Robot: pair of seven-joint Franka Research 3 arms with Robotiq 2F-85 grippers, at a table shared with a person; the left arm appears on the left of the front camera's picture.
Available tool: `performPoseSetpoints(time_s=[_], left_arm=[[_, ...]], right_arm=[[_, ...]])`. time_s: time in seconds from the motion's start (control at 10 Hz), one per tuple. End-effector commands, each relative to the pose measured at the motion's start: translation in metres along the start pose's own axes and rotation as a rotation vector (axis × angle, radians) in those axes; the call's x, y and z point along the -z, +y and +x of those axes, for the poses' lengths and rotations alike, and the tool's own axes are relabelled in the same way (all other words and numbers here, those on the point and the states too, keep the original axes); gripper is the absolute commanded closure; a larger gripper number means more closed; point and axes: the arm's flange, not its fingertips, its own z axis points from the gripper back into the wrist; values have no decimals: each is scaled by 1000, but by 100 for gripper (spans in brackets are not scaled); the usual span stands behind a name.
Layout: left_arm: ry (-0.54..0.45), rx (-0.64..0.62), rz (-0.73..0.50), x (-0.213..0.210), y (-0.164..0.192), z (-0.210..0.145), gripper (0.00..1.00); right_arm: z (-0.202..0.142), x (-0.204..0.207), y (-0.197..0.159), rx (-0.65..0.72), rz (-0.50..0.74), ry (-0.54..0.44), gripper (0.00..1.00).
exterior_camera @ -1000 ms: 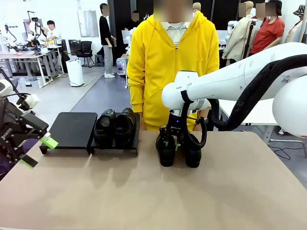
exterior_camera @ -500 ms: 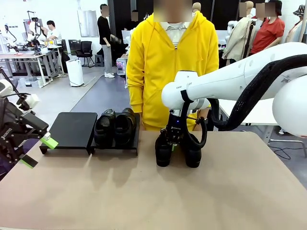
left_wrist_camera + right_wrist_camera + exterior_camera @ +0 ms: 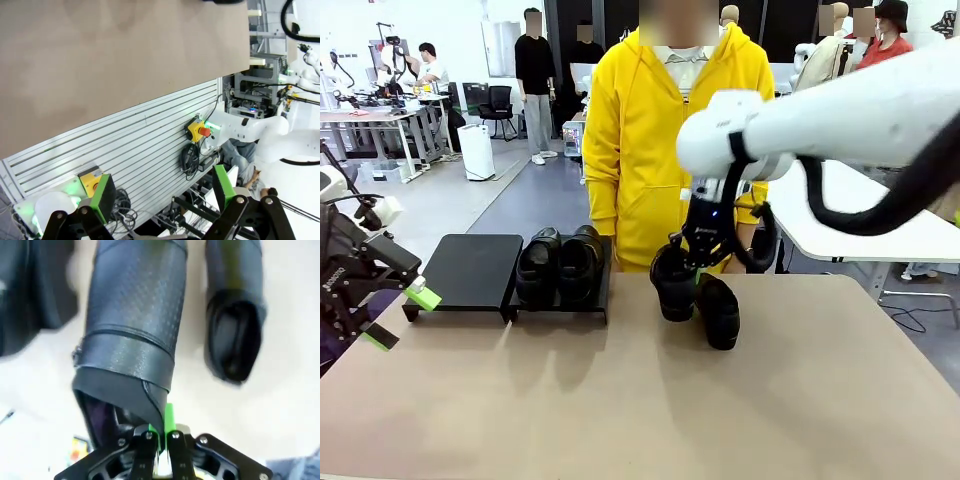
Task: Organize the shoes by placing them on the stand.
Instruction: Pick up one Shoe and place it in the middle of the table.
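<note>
My right gripper [image 3: 688, 262] is shut on the heel rim of a black loafer [image 3: 673, 282] and holds it above the table, toe down; in the right wrist view the held loafer [image 3: 135, 335] hangs from the pinched fingers [image 3: 168, 420]. A second loafer [image 3: 718, 310] lies on the table just right of it, also seen as the loafer [image 3: 235, 335] below the wrist. Two more loafers [image 3: 560, 262] sit side by side on the right section of the black stand [image 3: 470, 272], whose left section is bare. My left gripper [image 3: 398, 315] hovers open off the table's left edge, its green pads [image 3: 102, 197] apart.
A person in a yellow hoodie [image 3: 675, 120] stands at the far side of the table, right behind the lifted shoe. The tan tabletop [image 3: 640, 400] stretches wide in front. The left wrist view looks down at the table's side rails [image 3: 125, 145] and a red emergency button [image 3: 202, 131].
My right gripper has lifted the left loafer of the pair off the table and carried it up and slightly back. The other loafer stays on the table. The left arm is still.
</note>
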Motion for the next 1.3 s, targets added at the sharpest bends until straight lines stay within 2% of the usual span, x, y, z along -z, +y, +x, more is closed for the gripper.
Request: performPoseSetpoints(time_s=[0.0, 0.1, 0.2, 0.3, 0.4, 0.5, 0.6, 0.8, 0.9, 1.0, 1.2], left_arm=[[-4, -12, -19, -1, -2, 1, 0], [-4, -12, -19, -1, -2, 1, 0], [-4, -12, -19, -1, -2, 1, 0], [-4, -12, -19, -1, -2, 1, 0], [-4, -12, -19, -1, -2, 1, 0], [-4, -12, -19, -1, -2, 1, 0], [-4, -12, -19, -1, -2, 1, 0], [-4, -12, -19, -1, -2, 1, 0], [-4, -12, -19, -1, -2, 1, 0], [-4, -12, -19, -1, -2, 1, 0], [-4, -12, -19, -1, -2, 1, 0]], right_arm=[[-94, -24, -20, -212, 110, 84, 100], [-135, -22, -19, -274, 105, 94, 100], [-173, -14, -16, -301, 112, 44, 100], [-200, -3, -14, -241, 108, -29, 100], [-200, 3, -11, -177, 101, -73, 100], [-175, 1, -15, -59, 63, -88, 100], [-200, -3, -12, -243, 74, 21, 100], [-200, -3, -12, -243, 74, 21, 100], [-203, 7, -17, -187, 65, -7, 100], [-204, 16, -1, -260, 182, -5, 100], [-236, 45, 44, -98, 199, -109, 100]])
